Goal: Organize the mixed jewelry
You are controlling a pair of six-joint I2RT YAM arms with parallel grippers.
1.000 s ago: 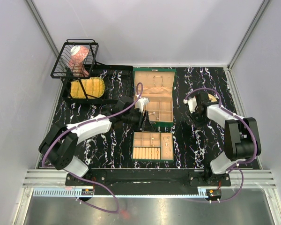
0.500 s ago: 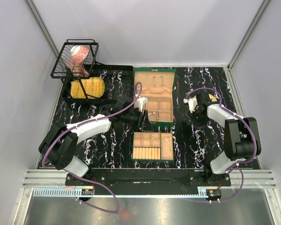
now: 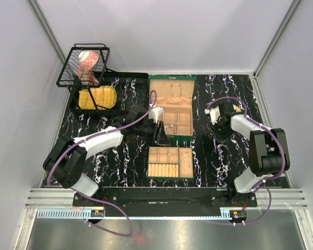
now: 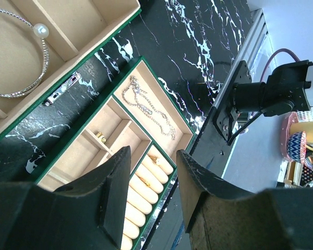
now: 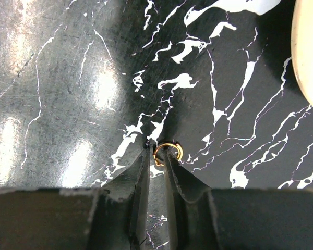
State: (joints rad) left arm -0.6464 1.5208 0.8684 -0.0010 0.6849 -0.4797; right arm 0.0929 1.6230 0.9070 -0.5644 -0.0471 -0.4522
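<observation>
The gold ring (image 5: 176, 148) lies on the black marbled table (image 5: 68, 78), well to the right of the green box (image 3: 172, 78). The right gripper (image 5: 156, 152) is down over it with its jaws narrow, tips either side of the ring's left arc; I cannot tell whether they pinch it. The tan plate (image 5: 309, 52) sits close by, also right of the box. The left gripper (image 4: 153, 153) hangs half open and empty at the box's front edge, above the tray (image 4: 78, 156) that holds a chain (image 4: 146, 107). A bangle (image 4: 40, 30) lies inside the box.

The ring (image 5: 178, 149) is gold, the tabletop (image 5: 68, 78) black (white-veined marble pattern).
</observation>
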